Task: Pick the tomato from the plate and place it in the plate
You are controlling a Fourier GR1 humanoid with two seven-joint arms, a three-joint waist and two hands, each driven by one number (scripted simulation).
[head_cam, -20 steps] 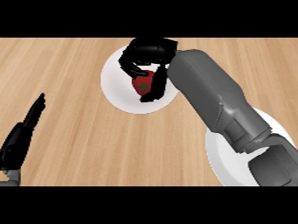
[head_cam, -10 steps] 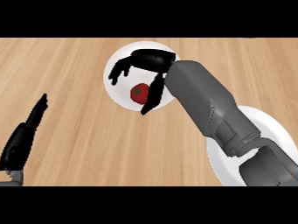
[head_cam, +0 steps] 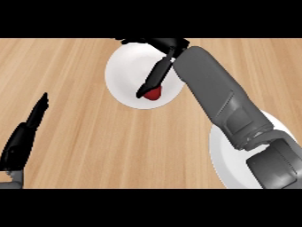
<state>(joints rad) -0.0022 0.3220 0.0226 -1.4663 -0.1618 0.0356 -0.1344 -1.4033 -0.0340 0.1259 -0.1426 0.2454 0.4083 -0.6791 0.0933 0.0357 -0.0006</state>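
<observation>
At the far plate (head_cam: 128, 71): white, round, smooth and shallow. It lies at the middle top of the head view and carries the tomato.
Tomato (head_cam: 155, 94): small, red, rounded and glossy. It sits on the far plate's near side, close to the rim, and has been set down there.
Right hand (head_cam: 161, 45): black, above the far plate's back edge and partly cut off by the top of the view. Its fingers are not wrapped round the tomato.
Right hand's long finger (head_cam: 154, 76): held straight, slanting down across the plate. The tip ends just beside the tomato's left side; whether they touch cannot be told.
Right forearm (head_cam: 213, 95): grey, hard-shelled and blocky, running from the lower right up to the far plate.
Near plate (head_cam: 226, 160): white and round like the first, at the lower right, half hidden under the right forearm. It holds nothing that can be seen.
Left hand (head_cam: 24, 135): black, fingers straight and together, resting at the view's left edge, well apart from both plates.
Counter (head_cam: 68, 66): pale wood with a fine straight grain and a matt finish.
Step in hand: the place, judged to be at the withdrawal, with the tomato let go.
Next move calls for: drawing the right hand clear of the tomato and the far plate. A round, slick tomato may roll off toward the rim if nudged from one side only.
After that: the tomato stays on the far plate.
</observation>
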